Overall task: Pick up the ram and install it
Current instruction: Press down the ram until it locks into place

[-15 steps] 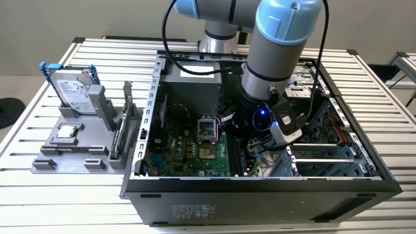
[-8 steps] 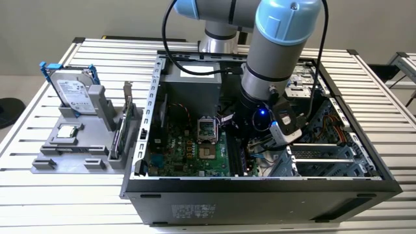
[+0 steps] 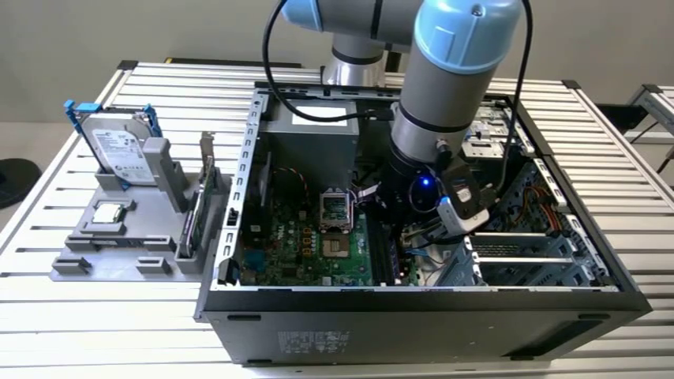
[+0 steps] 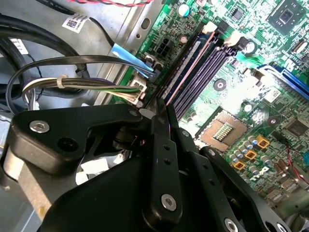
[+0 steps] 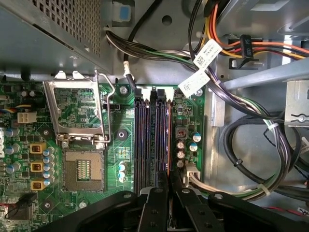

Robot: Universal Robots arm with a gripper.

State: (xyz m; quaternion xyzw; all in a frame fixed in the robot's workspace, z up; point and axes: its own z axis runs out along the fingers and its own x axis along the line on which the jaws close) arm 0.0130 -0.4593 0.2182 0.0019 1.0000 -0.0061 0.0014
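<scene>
First wrist view puts the jaws [image 5: 169,187] right over the memory slots [image 5: 145,140], drawn narrow with the ram [image 5: 167,140] running lengthwise out from between them, so I read them as pinched on its top edge. The stick stands on edge in the outermost slot, the one nearest the cable bundle [image 5: 251,159]; I cannot tell whether it is fully seated. The second wrist view agrees, with the ram [image 4: 188,67] stretching away from the jaw tips [image 4: 161,104] along its slot. To do this well I would keep the stick square to the slot, press straight down square to the board's plane instead of rocking it, and keep the grip's side of the stick from going in ahead of the far end. The wiring just beside the jaws must stay clear of the slot. My count is two rams, what looks like four slots beside one another, and one processor socket [image 5: 83,169] lying empty beyond the slots from the jaws, its frame hinged open. In the exterior view, well away from the jaws and outside the case [image 3: 252,158], the rack [image 3: 116,253] on the tabletop [image 3: 84,316] carries one hard drive [image 3: 116,150], one processor chip [image 3: 109,212], one ram and one expansion card [image 3: 200,205].
</scene>
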